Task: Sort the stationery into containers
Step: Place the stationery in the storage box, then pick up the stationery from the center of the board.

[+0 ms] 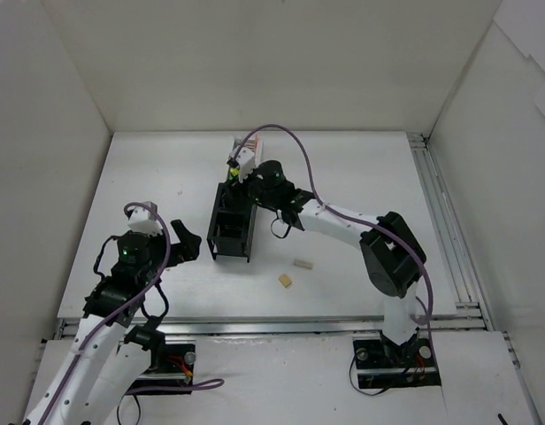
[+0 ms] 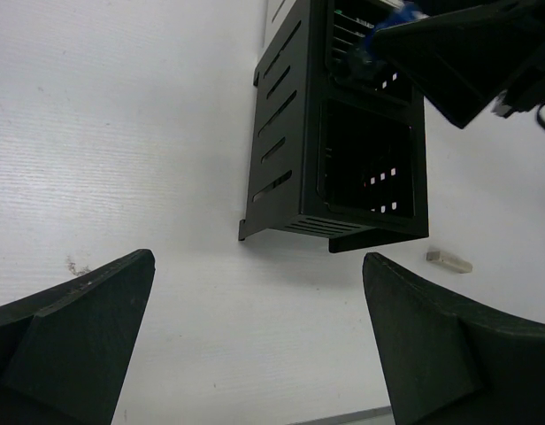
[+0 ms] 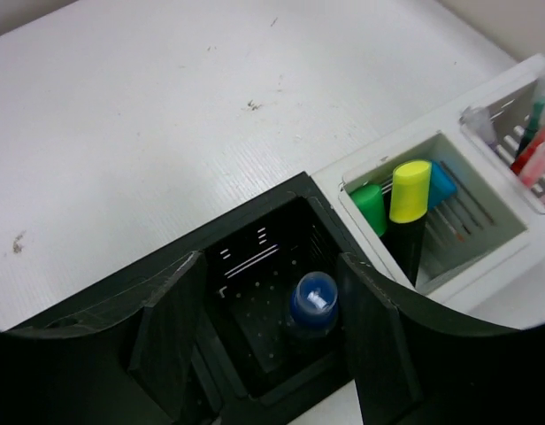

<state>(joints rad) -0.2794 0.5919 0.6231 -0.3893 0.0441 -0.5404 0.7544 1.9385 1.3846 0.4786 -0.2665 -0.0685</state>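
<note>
Hovering right gripper (image 3: 271, 341), blue-capped highlighter (image 3: 314, 301) dropping into black box (image 3: 248, 255)

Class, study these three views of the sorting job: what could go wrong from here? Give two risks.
1. The blue-capped black highlighter is dropping into a black open-frame compartment between the right gripper's open fingers; a careless withdrawal might snag and tip it.
2. Green-, yellow- and blue-capped highlighters sit in the neighbouring white compartment, so this one may be mis-sorted.
</note>
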